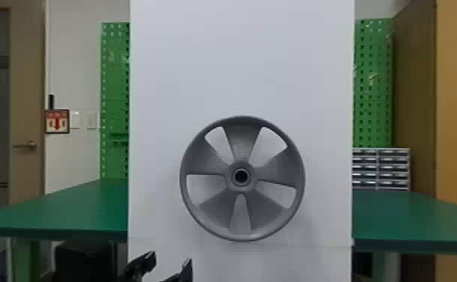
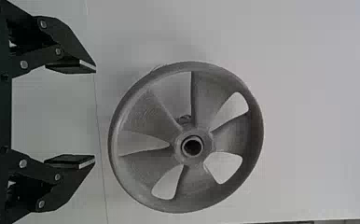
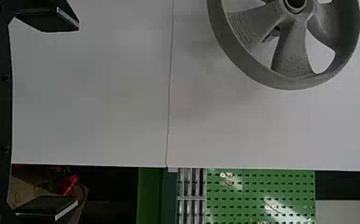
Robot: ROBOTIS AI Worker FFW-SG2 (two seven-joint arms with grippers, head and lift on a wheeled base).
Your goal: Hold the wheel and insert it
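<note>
Low at the left of the head view is my left gripper (image 1: 172, 258), below and left of the grey wheel (image 1: 241, 210). The wheel's face is toward me, upright in front of a tall white panel (image 1: 238, 67), with a dark round hole in its hub. In the left wrist view my left gripper (image 2: 94, 115) is open with nothing between its fingers, and the wheel (image 2: 141, 172) is beyond the fingertips, not touched. From the right wrist, my right gripper (image 3: 78, 114) is wide open and apart from the wheel (image 3: 292, 58). How the wheel is held up is hidden.
Green tables (image 1: 73, 210) flank the panel on both sides. Green pegboards (image 1: 115, 105) and a small drawer cabinet (image 1: 381, 168) are behind it. Beyond the panel's edge in the right wrist view are a red object (image 3: 69, 185) and a pegboard (image 3: 257, 191).
</note>
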